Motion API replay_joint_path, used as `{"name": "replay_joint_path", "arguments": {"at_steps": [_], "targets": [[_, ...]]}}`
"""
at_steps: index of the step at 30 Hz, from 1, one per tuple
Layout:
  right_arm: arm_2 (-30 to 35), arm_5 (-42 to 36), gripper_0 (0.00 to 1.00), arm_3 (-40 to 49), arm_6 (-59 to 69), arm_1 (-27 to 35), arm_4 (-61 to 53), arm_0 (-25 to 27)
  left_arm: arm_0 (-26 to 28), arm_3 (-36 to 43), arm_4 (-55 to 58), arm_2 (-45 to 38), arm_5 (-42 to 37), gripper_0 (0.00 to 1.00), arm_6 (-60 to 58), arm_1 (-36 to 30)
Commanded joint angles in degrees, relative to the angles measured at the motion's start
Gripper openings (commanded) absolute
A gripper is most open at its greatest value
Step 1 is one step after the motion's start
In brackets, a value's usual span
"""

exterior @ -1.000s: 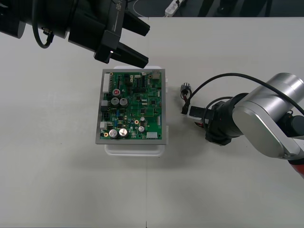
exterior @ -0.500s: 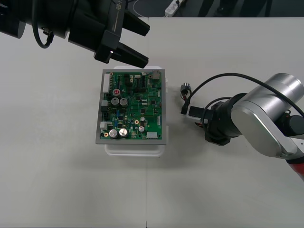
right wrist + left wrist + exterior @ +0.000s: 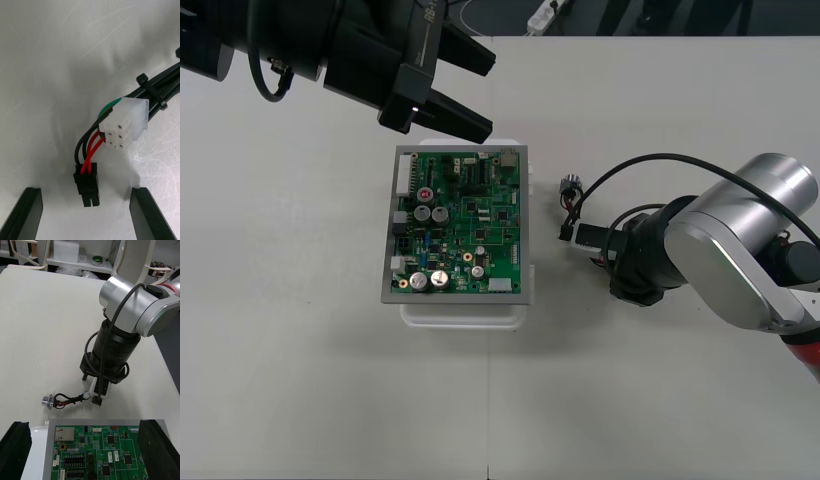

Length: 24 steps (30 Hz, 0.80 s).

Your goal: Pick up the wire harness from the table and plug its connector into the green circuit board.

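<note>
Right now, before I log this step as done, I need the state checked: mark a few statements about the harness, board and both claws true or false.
1. The black plug sits in the green circuit board. False: it lies on the table, between the right claw's open fingers.
2. The right claw is open. True.
3. The left claw grips the harness. False: it hovers open above the board's far edge.
4. The metal socket lies on the table right of the board. True.

A robotics lab: plain light table (image 3: 300,350), bare green circuit board (image 3: 460,225), silver robot arm (image 3: 740,250), cables (image 3: 463,15) on dark floor (image 3: 660,15).
</note>
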State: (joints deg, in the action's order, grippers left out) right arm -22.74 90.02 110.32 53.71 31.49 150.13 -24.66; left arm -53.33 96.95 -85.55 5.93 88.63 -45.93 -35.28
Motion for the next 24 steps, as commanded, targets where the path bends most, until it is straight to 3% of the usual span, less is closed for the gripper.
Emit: {"name": "replay_joint_path", "arguments": {"at_steps": [1, 22, 23, 24], "targets": [[-2.05, -0.02, 0.68, -0.81, 2.54, -1.0, -0.54, -1.0, -2.83, 1.66, -0.23, 0.14, 1.37, 0.83, 1.02, 0.91], [-2.49, -0.02, 0.68, -4.15, 2.36, -0.91, -2.47, -1.44, -2.83, 1.66, -0.23, 0.14, 1.37, 0.83, 1.02, 0.91], [-2.49, -0.02, 0.65, -4.24, 2.45, -0.82, -2.56, -1.44, -2.83, 1.66, -0.23, 0.14, 1.37, 0.83, 1.02, 0.91], [-2.49, -0.02, 0.41, -4.24, 2.45, -0.73, -2.56, -1.44, -2.83, 1.66, -0.23, 0.14, 1.37, 0.83, 1.02, 0.91]]}}
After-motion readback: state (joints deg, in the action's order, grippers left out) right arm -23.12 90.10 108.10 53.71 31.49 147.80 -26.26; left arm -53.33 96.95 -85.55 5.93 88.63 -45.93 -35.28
